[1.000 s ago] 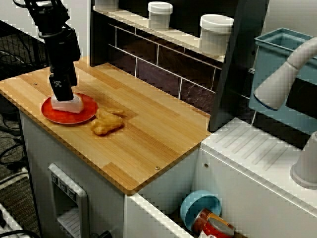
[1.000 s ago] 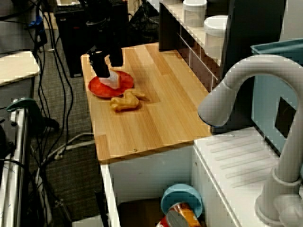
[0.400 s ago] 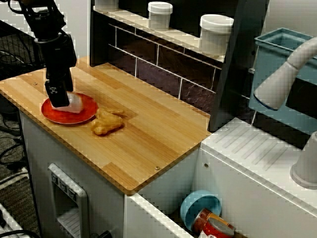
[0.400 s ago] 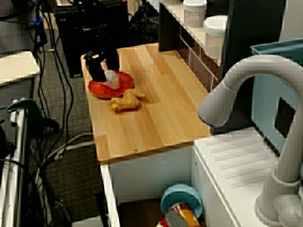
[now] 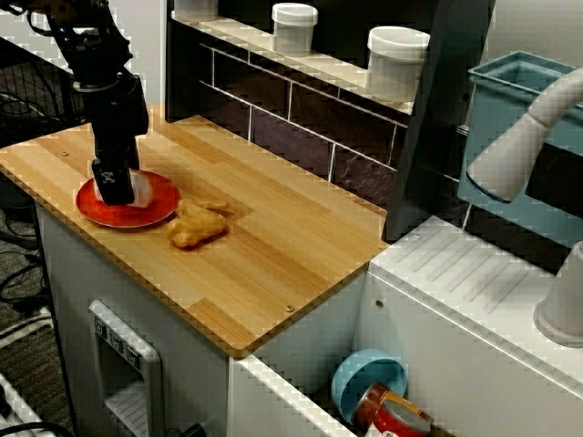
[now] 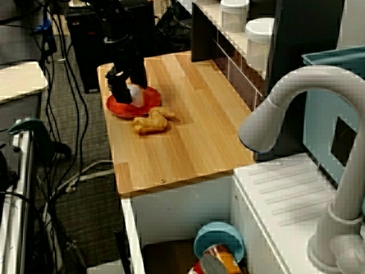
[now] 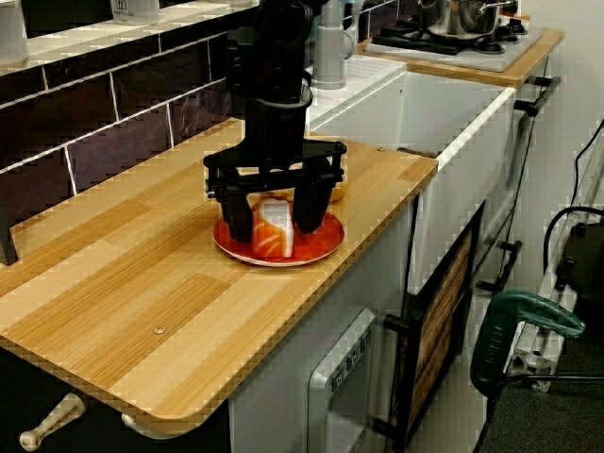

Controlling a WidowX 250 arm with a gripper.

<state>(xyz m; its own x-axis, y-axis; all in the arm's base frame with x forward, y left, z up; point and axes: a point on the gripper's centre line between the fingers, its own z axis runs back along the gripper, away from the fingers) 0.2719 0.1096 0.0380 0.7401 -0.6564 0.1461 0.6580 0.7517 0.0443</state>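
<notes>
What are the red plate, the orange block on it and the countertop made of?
Red plate: likely plastic, smooth, evenly coloured.
Orange block: probably toy plastic or foam; flat orange and white bands.
Countertop: wood or laminate, matt, showing plank seams and grain.

The sushi piece (image 7: pixel 272 231) was a small block, white and orange, with the orange showing on its near face. It stood upright on the red plate (image 7: pixel 283 257), a little left of centre in the view from the counter's end, between the two dark fingers of the gripper (image 7: pixel 275 219); whether they pressed on it could not be told. In the view from above only its pale edge (image 5: pixel 138 188) showed, at middle left
</notes>
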